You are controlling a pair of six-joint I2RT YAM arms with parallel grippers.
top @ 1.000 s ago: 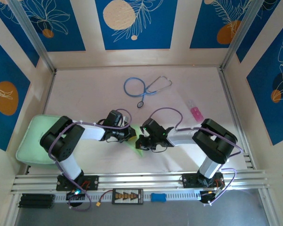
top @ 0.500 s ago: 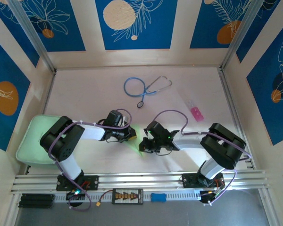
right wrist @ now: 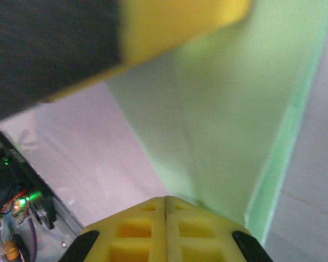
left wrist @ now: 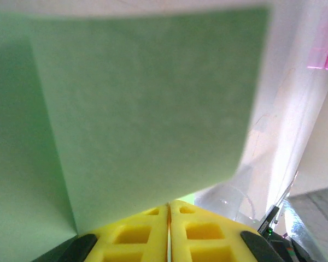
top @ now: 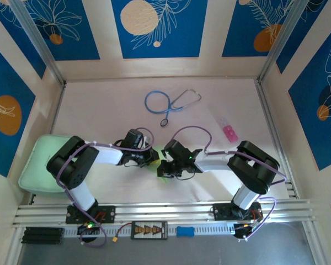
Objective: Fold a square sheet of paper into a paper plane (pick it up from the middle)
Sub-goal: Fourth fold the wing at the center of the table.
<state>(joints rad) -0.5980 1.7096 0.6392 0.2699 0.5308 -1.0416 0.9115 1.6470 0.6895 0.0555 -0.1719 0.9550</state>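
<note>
The square sheet of paper, already creased, is pinched by left gripper and right gripper; further folds are judged needed.

1. The square sheet of paper is looking thin, plain and pale green, already folded into layers. It's sitting a bit toward 6 o'clock from the table's middle.
2. It's getting pinched from both sides, with the left gripper at its 9 o'clock and the right gripper at its 3 o'clock.
3. Up close, a straight fold edge is running roughly 12 to 6 o'clock.
</note>
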